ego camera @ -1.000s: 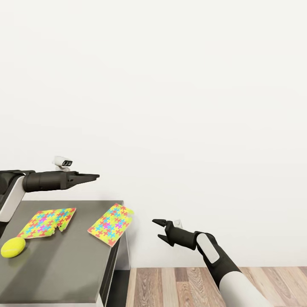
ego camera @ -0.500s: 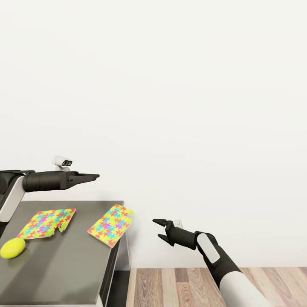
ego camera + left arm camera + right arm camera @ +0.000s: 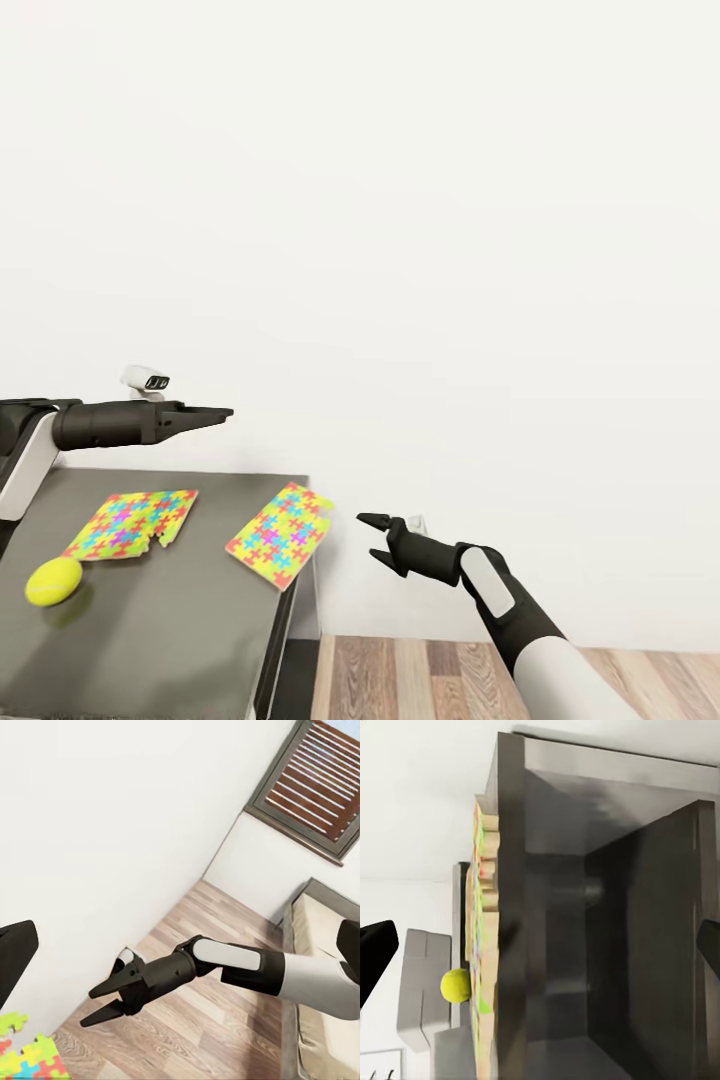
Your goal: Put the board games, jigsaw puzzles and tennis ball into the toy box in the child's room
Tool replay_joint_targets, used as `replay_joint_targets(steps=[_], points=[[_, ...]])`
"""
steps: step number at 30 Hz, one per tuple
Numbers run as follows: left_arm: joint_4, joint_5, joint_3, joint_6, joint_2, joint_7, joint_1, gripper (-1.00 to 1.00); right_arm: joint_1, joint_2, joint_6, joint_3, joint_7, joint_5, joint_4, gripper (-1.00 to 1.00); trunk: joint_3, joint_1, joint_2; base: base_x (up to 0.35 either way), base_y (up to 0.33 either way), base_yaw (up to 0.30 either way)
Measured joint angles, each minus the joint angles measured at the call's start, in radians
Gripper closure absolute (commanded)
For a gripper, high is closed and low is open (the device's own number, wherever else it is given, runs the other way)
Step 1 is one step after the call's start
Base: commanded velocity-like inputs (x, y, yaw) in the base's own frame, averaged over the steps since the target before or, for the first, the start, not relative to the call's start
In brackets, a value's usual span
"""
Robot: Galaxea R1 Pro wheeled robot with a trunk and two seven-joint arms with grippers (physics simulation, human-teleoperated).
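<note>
Lying flat on the dark table (image 3: 150, 640): two jigsaw puzzles & a tennis ball (image 3: 54, 581).

One puzzle (image 3: 134, 522) is seen near the ball, w/ the other puzzle (image 3: 281, 533) set at the table's right edge, its corner overhanging. Left pincer (image 3: 222, 411) is held above the table's far side, tips spread wide apart, nothing gripped. Right pincer (image 3: 368, 537) is held off the table over the wood floor (image 3: 420, 675), jaws spread wide, empty; white wall (image 3: 400, 250) behind.
</note>
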Motion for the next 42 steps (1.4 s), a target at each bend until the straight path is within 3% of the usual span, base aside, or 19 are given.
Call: replay_joint_targets(steps=[42], points=[[-0.008, 0.002, 0.000, 0.000, 0.002, -0.005, 0.000, -1.00, 0.000, 0.000, -0.001, 0.004, 0.000, 0.009, 0.007, -1.00, 0.000, 0.000, 0.000, 0.028, 0.014, 0.005]])
